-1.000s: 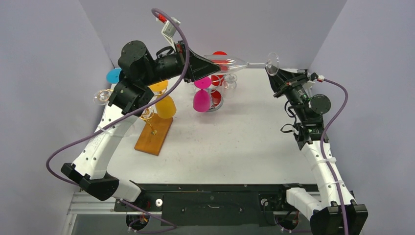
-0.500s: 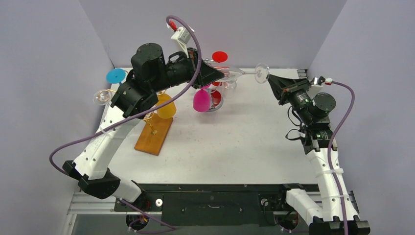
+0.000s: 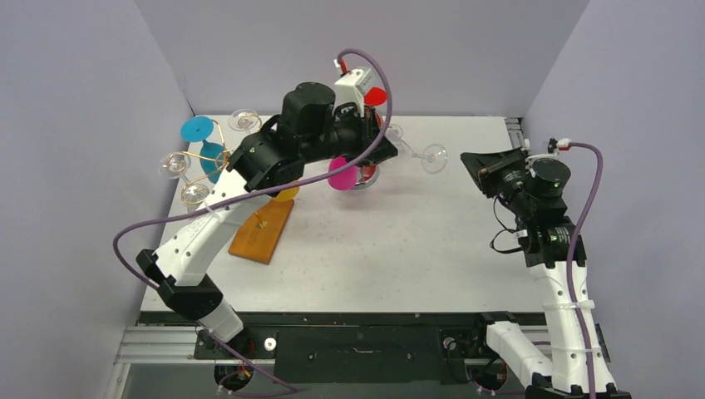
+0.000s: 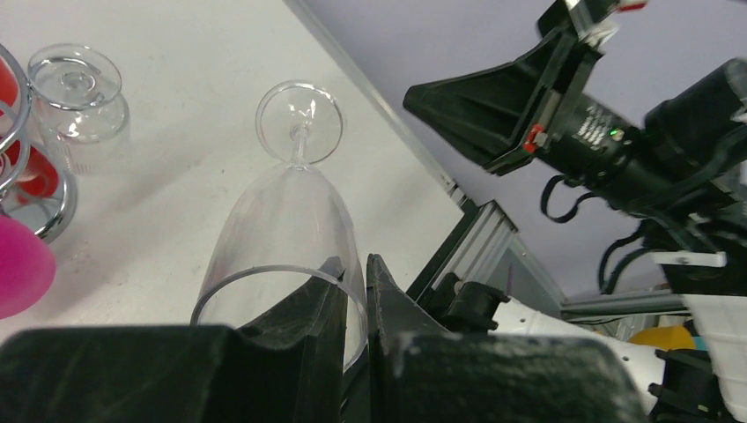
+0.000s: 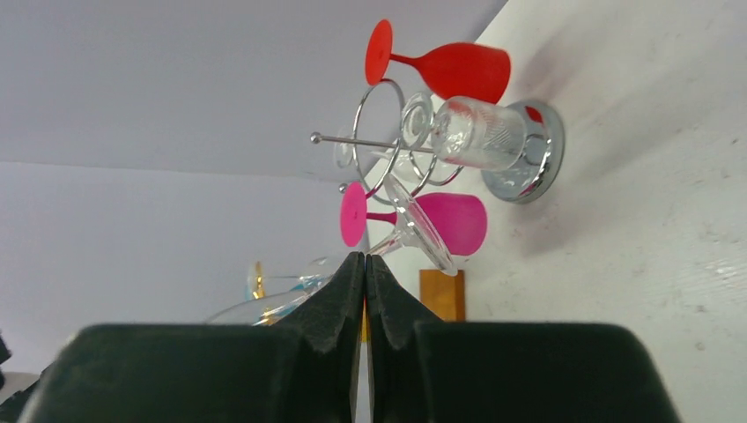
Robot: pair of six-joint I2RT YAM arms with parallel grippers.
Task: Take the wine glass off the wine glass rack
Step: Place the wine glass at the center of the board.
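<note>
A clear wine glass [image 3: 432, 158] hangs on its side in the air above the back of the table, foot pointing right. My left gripper [image 3: 384, 150] is shut on its rim. In the left wrist view one finger sits inside the bowl [image 4: 286, 220] and the other outside it, with the gripper [image 4: 355, 264] pinching the wall. My right gripper [image 3: 472, 166] is shut and empty, a short way right of the foot. In the right wrist view its closed tips [image 5: 365, 260] point at that foot [image 5: 421, 227]. The chrome wine glass rack [image 5: 520, 167] stands behind.
The chrome rack holds a red glass [image 5: 458, 69], a pink glass [image 3: 342, 174] and a small clear glass [image 5: 480, 132]. At the left a gold wire rack [image 3: 204, 154] on a wooden base [image 3: 262, 229] carries a blue glass [image 3: 197, 130] and clear ones.
My left arm has swung right and down, carrying the clear glass lower over the table. The right gripper has drawn back from the glass's foot and now sits lower, nearer the front.
</note>
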